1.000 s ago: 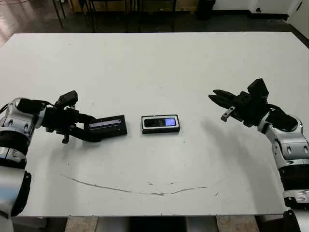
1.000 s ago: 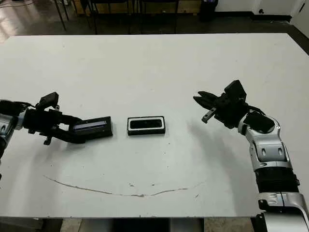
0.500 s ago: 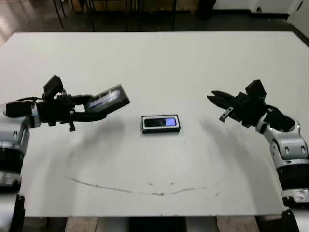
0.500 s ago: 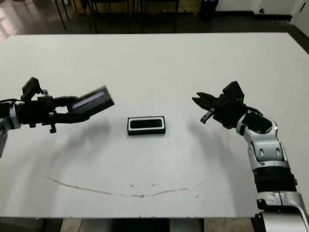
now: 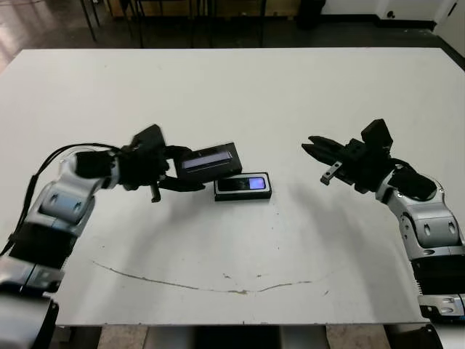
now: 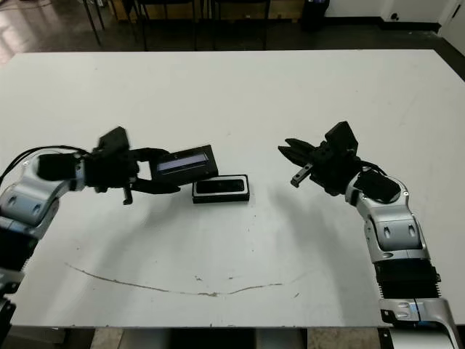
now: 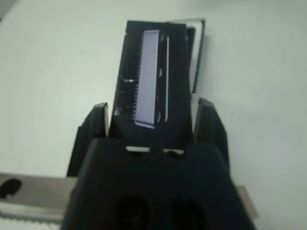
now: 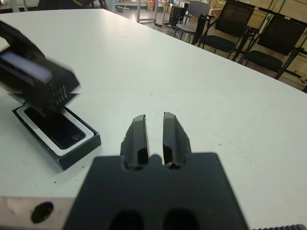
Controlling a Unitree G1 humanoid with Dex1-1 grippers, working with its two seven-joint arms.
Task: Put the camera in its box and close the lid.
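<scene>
My left gripper point(image 5: 190, 174) clamps the flat black lid point(image 5: 209, 160) with its silvery strip just beside the white-lined black box point(image 5: 243, 187), slim black camera point(image 5: 243, 184) seated inside; my right gripper point(image 5: 317, 155), near-closed, empty, waits apart. A skewed lowering could shove the box.

Bright, even overhead lighting, white worktop point(image 5: 232, 94) near overexposed, soft diffuse shadows beneath both arms, head views sharp, left wrist view soft and out of focus throughout, lid point(image 8: 36, 79) motion-blurred in right wrist view, background chairs point(image 8: 230, 33) slightly soft
</scene>
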